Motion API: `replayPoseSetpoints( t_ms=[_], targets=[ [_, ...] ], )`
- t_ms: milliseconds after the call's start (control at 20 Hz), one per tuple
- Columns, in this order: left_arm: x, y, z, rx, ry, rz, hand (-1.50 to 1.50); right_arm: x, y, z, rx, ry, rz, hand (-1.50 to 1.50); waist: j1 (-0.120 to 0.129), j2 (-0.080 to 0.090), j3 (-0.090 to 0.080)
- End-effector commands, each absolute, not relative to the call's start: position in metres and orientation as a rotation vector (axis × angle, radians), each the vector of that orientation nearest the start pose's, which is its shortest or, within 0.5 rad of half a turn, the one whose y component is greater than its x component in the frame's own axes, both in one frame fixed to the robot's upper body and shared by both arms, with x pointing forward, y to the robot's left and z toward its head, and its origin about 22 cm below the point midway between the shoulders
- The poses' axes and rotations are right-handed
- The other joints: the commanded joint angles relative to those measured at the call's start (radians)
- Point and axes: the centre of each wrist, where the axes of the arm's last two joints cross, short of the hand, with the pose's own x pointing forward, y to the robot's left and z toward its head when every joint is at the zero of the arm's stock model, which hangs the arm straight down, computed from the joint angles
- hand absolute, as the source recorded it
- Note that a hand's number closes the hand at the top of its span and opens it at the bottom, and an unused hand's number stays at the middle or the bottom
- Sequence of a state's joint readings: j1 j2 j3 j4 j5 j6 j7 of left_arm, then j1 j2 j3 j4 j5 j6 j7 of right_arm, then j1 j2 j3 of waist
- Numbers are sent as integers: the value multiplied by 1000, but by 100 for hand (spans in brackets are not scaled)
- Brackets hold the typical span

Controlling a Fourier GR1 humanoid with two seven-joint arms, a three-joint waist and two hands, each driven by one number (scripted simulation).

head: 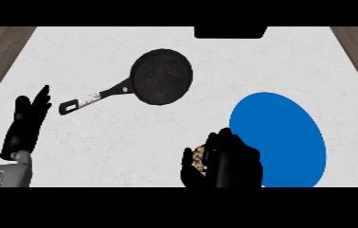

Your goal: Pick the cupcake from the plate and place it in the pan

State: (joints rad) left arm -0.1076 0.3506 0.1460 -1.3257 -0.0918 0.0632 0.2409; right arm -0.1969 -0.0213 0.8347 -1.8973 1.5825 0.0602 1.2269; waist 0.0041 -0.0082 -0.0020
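R hand (227, 163) is clamping round the cupcake (199, 157), holding it just left of the plate (287, 142) nr the counter (84, 142) front edge, prob. for carrying to the pan (162, 76) mid-counter. L hand (26, 123) is resting open by left edge.

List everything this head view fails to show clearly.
- The cupcake: mostly hidden inside the curled right hand; only a speckled sliver shows.
- The blue plate: its near-left rim is covered by that hand.
- The dark shape at the far edge: cut off, unidentifiable.
- The pan handle's pale marking: too small to read.
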Motion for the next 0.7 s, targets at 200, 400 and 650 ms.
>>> replayPoseSetpoints(
  t_ms=[200, 400, 650],
  targets=[
    [269, 347, 7, 478, -1206, -126, 0, 219, -33, 118, -1361, -1233, 374, 150, 33, 16, 1],
    [274, 330, 5, 463, -1225, -137, 0, 253, -38, 125, -1314, -1245, 288, 150, 55, 22, 2],
    [280, 335, 17, 447, -1245, -149, 0, 290, -44, 124, -1245, -1238, 235, 150, 70, 25, 3]
  ],
)
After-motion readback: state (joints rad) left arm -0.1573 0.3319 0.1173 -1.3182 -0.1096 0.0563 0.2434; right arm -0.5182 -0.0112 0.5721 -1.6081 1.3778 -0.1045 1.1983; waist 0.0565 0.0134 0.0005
